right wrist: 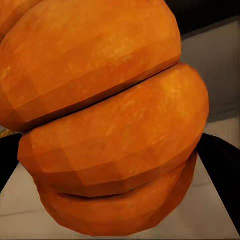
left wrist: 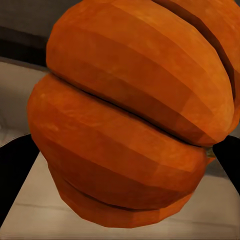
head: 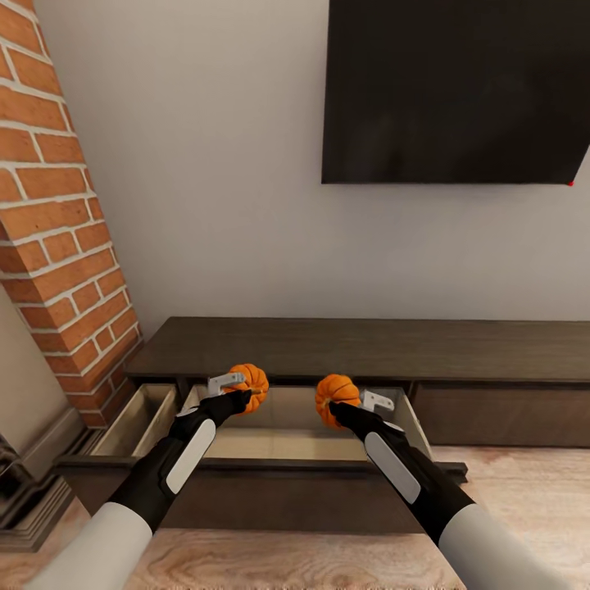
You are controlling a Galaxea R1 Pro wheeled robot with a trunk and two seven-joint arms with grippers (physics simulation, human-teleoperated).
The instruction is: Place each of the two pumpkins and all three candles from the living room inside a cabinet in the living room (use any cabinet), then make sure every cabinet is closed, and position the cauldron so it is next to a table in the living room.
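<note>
The left gripper is clenched on the left pumpkin, which sits between its jaws above the pale inside of the open drawer of the cabinet; in the left wrist view that pumpkin bulges between the dark fingers. The right gripper likewise grasps the right pumpkin between its jaws over the same drawer, its ribbed orange body close before the right wrist camera.
</note>
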